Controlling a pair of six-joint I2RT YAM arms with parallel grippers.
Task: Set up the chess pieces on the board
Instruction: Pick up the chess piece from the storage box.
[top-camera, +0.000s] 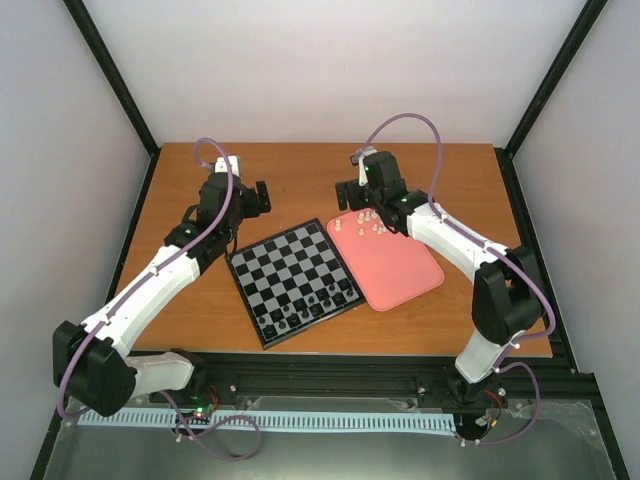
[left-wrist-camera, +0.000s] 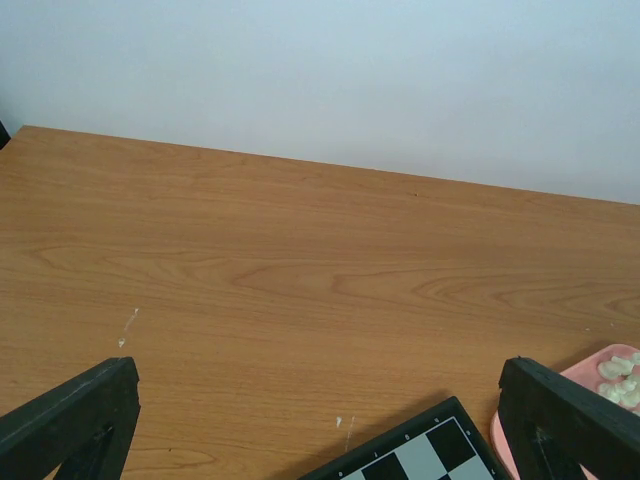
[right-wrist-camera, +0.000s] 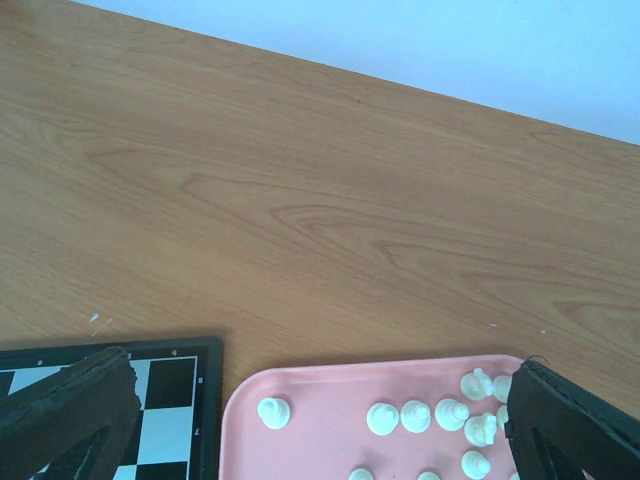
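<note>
Several white chess pieces (right-wrist-camera: 415, 415) sit clustered in the pink tray (right-wrist-camera: 315, 432)

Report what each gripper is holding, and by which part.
Nothing is held. The left gripper and right gripper both stand open and empty; the chess pieces lie loose on the pink tray.

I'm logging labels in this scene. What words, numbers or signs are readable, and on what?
None readable.
The board has tiny pale marks along its black frame, too small and blurred to read.
The pink tray shows no text.
</note>
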